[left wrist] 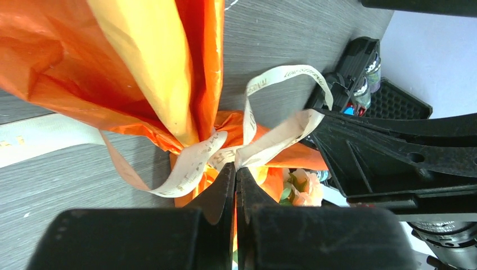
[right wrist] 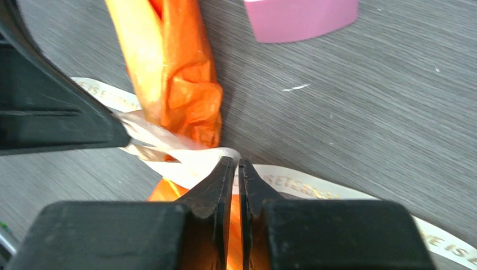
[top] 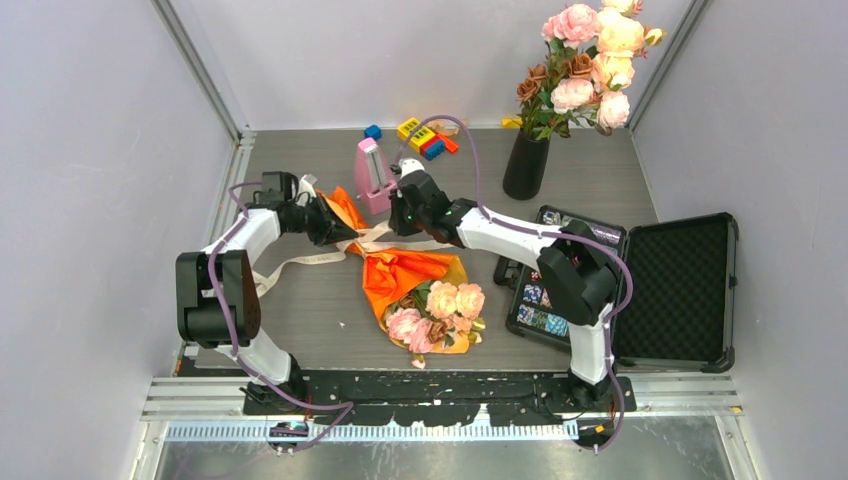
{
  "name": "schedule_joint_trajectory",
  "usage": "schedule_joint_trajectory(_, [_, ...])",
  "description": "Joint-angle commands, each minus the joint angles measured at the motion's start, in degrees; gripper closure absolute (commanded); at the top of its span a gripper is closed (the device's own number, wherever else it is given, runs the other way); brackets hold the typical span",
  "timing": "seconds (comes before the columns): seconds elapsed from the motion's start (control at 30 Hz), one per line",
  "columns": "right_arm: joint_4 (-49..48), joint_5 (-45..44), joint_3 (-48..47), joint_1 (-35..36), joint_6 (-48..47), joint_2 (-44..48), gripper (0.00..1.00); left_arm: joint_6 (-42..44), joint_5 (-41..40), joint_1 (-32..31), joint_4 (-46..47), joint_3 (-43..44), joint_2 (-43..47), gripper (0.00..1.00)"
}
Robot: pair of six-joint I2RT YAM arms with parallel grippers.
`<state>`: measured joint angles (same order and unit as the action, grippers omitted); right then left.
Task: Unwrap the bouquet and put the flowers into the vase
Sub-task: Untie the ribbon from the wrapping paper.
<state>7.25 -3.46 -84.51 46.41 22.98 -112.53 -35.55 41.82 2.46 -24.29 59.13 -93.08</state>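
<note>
The bouquet (top: 420, 285) lies in the middle of the table in orange paper (left wrist: 140, 73), its pink and peach flowers (top: 445, 305) pointing towards the near edge. A cream ribbon (top: 300, 262) is knotted round its narrow end. My left gripper (top: 345, 235) (left wrist: 235, 169) is shut on the ribbon (left wrist: 191, 163) at the knot. From the other side, my right gripper (top: 397, 228) (right wrist: 231, 163) is shut on a ribbon (right wrist: 304, 183) loop. The black vase (top: 527, 165) stands at the back right and holds other roses (top: 590, 60).
A pink metronome (top: 372, 178) (right wrist: 301, 17) stands just behind the two grippers. Small coloured toys (top: 425, 135) lie by the back wall. An open black case (top: 640, 290) takes up the right side. Loose ribbon tails trail left across the table.
</note>
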Motion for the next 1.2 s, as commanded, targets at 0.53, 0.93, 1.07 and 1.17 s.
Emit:
schedule_joint_trajectory(0.53, [-4.44,9.99,3.68,-0.66,2.15,6.18,0.33,-0.02,-0.43,1.14,1.62,1.42,2.09,1.00])
schedule_joint_trajectory(0.93, [-8.51,7.97,0.01,2.37,6.70,0.28,0.32,-0.22,0.04,1.14,1.97,1.16,2.21,1.00])
schedule_joint_trajectory(1.07, [-8.45,9.00,-3.20,2.36,7.08,-3.19,0.34,-0.24,0.06,1.10,1.99,1.16,2.20,1.00])
schedule_joint_trajectory(1.17, [-7.70,9.02,-5.06,2.37,7.27,-5.08,0.36,-0.22,0.08,1.12,1.97,1.24,2.18,1.00])
